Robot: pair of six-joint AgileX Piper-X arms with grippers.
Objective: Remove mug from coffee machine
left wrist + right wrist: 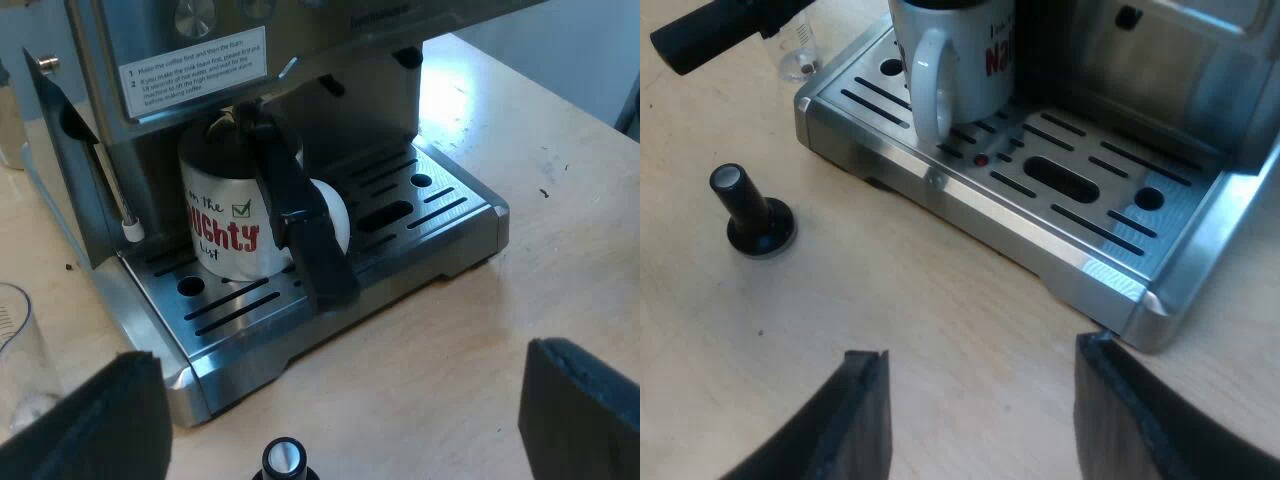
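Currently the mug (pixel 225 225) stands on the drip tray (pixel 430 210) of the espresso machine (pixel 190 40), with neither gripper touching it.

Taking the mug as the dial's centre and the machine's back as twelve, the mug's white handle (pixel 925 85) points to roughly four o'clock. A dark holder handle (pixel 300 215) juts from the machine's front across the mug (its end is black). The tamper (pixel 750 215) stands on the table near seven o'clock and the measuring glass (pixel 795 50) near nine. The left gripper (pixel 335 420) hangs over the tamper with its fingers spread wide. The right gripper (pixel 980 420) is likewise spread, over bare table beside the tray's front edge.
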